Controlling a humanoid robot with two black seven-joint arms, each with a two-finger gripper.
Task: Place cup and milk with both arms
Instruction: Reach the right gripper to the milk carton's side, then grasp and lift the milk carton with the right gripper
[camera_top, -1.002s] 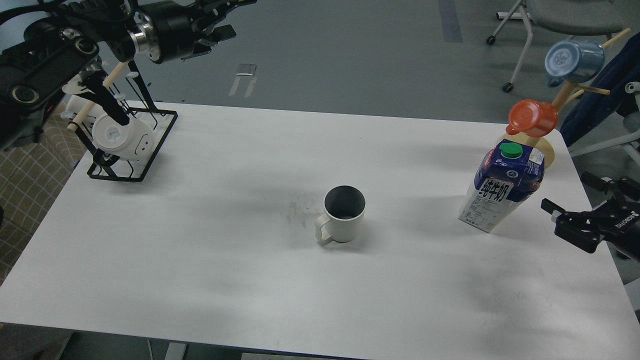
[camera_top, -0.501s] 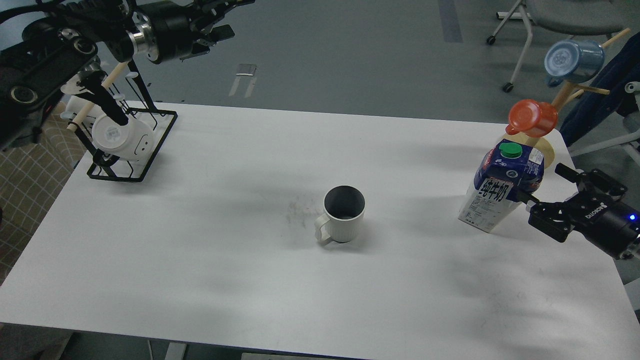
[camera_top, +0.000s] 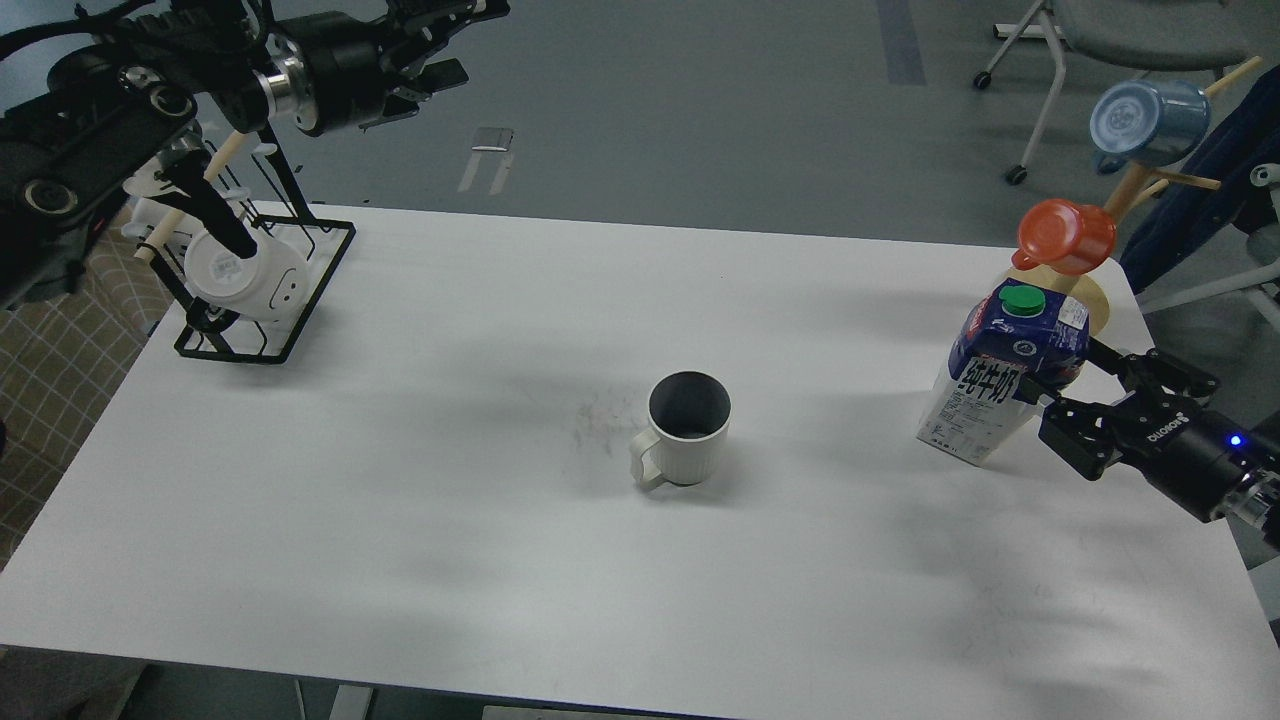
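left pincer (camera_top: 440, 45) dark, fingers indistinct

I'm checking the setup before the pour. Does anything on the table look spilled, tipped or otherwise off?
Nothing is spilled or tipped. The cup and the milk stand upright. The only oddity is a faint grey smudge on the table, just left of the cup.

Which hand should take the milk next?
Right. Its hand is open with fingers either side of the milk. The left hand is raised far off beyond the table's rear left corner.
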